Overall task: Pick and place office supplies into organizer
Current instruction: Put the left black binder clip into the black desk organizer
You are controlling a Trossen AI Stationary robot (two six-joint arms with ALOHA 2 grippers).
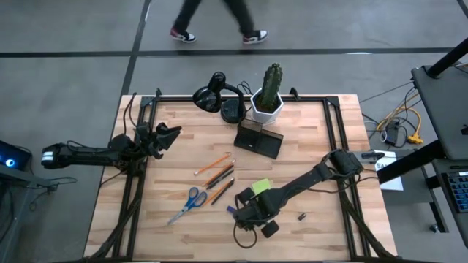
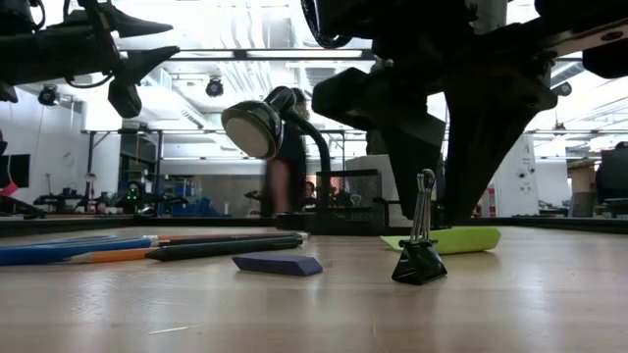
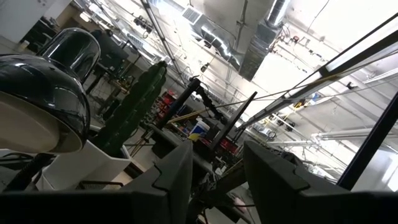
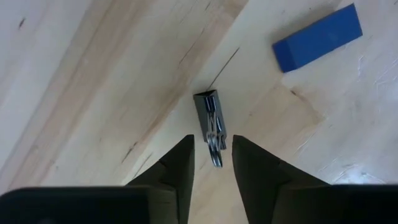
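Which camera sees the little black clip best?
The low view: the binder clip stands upright on the table, whole and close. The right wrist view shows it from above, between the open jaws. The high view hides it; the left wrist view looks away.

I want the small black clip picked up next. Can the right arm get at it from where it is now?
Probably yes. The right gripper hangs right above the binder clip with its fingers open on either side of it. The clip stands alone on bare table; the blue eraser lies apart from it, so nothing seems to block the way down.
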